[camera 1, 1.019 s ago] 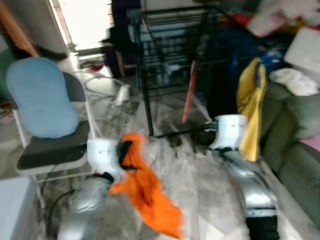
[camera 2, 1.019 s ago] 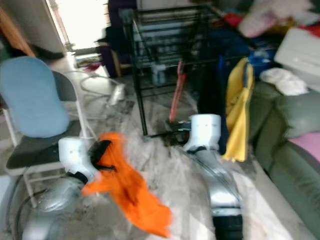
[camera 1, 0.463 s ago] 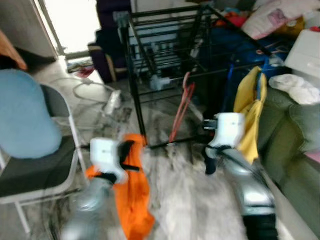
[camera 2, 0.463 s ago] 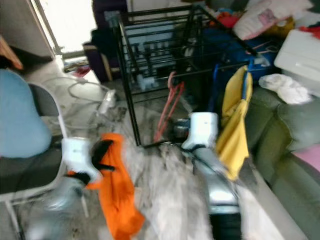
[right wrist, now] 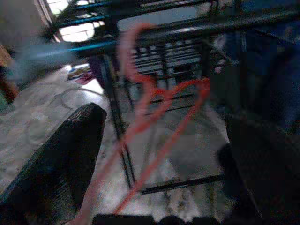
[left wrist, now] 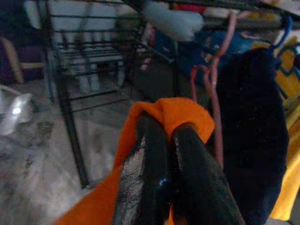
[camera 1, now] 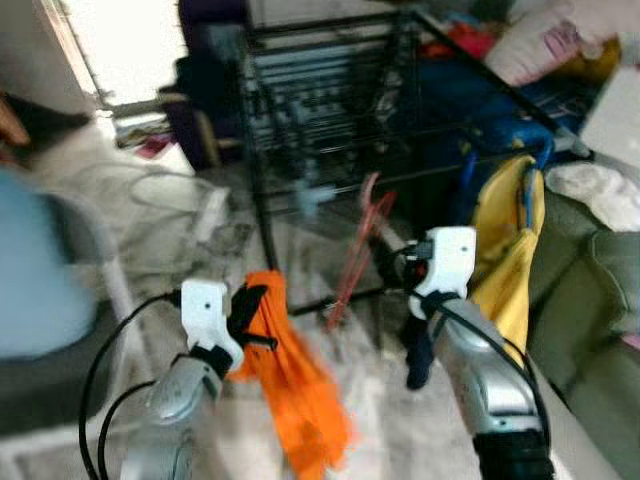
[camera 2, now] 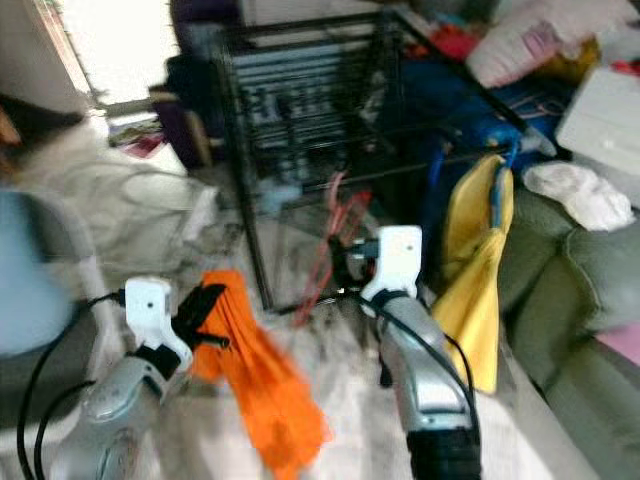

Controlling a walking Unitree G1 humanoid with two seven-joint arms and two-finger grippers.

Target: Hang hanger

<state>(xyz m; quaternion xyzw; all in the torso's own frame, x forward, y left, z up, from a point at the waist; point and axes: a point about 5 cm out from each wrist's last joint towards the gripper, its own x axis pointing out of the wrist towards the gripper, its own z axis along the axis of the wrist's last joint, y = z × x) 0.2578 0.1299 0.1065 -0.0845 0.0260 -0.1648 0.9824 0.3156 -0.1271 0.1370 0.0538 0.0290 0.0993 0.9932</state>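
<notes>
Risk of knocking the pink hanger (right wrist: 140,101) off the black rack (camera 1: 330,110) with the spread right pincer (right wrist: 164,154) (left pincer (left wrist: 164,168) clenched on orange cloth (camera 1: 300,390)).

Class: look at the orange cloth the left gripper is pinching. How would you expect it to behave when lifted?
Probably floppy: the orange cloth hangs in loose folds below the left gripper. Likely light, since the shut fingers hold it by one bunched edge. It may swing as the arm moves.
</notes>
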